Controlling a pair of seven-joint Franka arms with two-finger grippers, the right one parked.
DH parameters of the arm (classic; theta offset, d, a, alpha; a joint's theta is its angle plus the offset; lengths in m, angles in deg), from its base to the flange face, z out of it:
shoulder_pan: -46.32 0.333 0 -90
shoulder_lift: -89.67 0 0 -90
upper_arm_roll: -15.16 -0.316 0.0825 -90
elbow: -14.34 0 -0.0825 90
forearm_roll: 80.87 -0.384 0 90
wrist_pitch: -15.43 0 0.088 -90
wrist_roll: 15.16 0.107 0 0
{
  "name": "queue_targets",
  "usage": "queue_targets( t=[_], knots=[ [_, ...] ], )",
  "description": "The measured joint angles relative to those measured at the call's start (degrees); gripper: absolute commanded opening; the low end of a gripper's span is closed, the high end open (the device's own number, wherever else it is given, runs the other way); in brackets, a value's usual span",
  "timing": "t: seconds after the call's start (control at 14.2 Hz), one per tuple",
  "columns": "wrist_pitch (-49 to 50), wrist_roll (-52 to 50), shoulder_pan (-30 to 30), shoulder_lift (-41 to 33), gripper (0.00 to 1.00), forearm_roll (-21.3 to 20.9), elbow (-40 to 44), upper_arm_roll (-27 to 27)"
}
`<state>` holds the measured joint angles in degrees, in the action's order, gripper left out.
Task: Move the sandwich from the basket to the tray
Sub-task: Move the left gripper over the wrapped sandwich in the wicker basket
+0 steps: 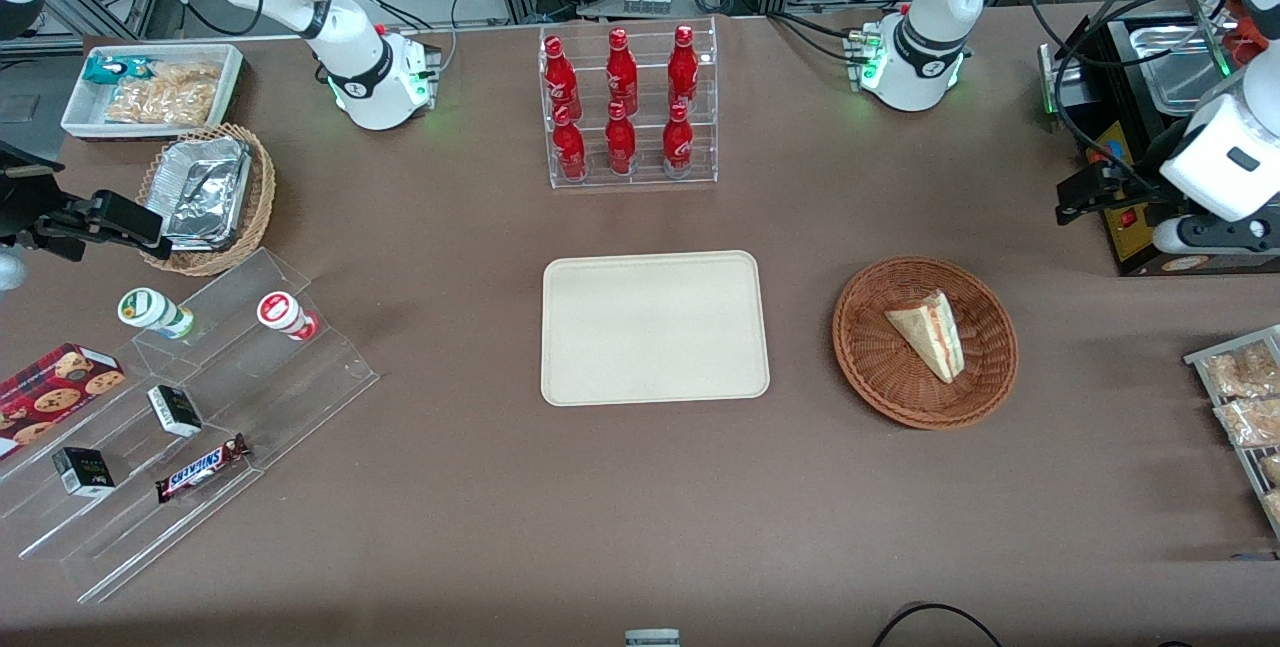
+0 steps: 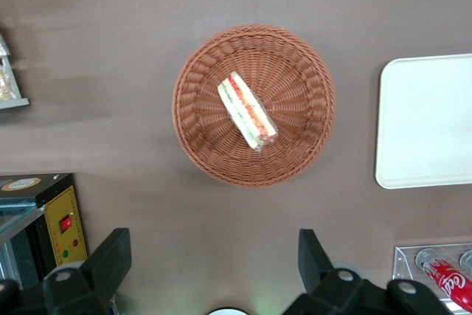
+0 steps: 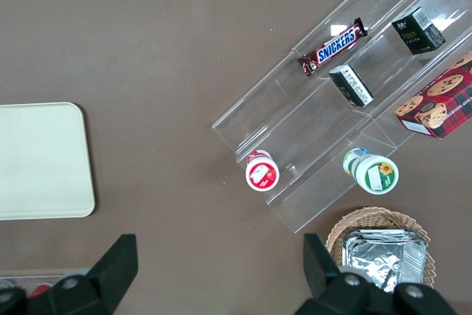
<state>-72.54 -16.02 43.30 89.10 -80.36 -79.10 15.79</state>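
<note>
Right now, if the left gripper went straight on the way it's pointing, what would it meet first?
Probably bare table. The left gripper, fingers open, points down just off the rim of the basket, not at the sandwich. Depth is unclear, so it might clip the rim.

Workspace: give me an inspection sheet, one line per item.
Surface: brown table, flat.
Job's things: sandwich lies in the reddish basket; tray beside it holds nothing.
Clutter: rack of red bottles, clear stepped shelf with snacks, foil containers in a lighter basket, bin of snack bags.
Grippers: gripper open, above the table, near the reddish basket, touching nothing.
Cables: black cable at the table edge nearest the front camera.
Surroundings: black machine at the working arm's end.
</note>
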Motion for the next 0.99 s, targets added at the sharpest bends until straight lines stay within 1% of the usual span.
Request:
queue_targets(
  t=[0.28,0.49,0.85,0.99],
  knots=[
    [0.58,-0.04,-0.36,0.37,1.00,0.00,-0.50,0.78],
    [-1.59,-0.04,-0.37,2.38,1.00,0.00,-4.08,0.78],
    [-17.48,-0.59,-0.59,4.38,1.00,0.00,-16.79,0.84],
    [-24.39,-3.26,-0.91,4.46,1.00,0.00,-22.33,0.85]
  ],
)
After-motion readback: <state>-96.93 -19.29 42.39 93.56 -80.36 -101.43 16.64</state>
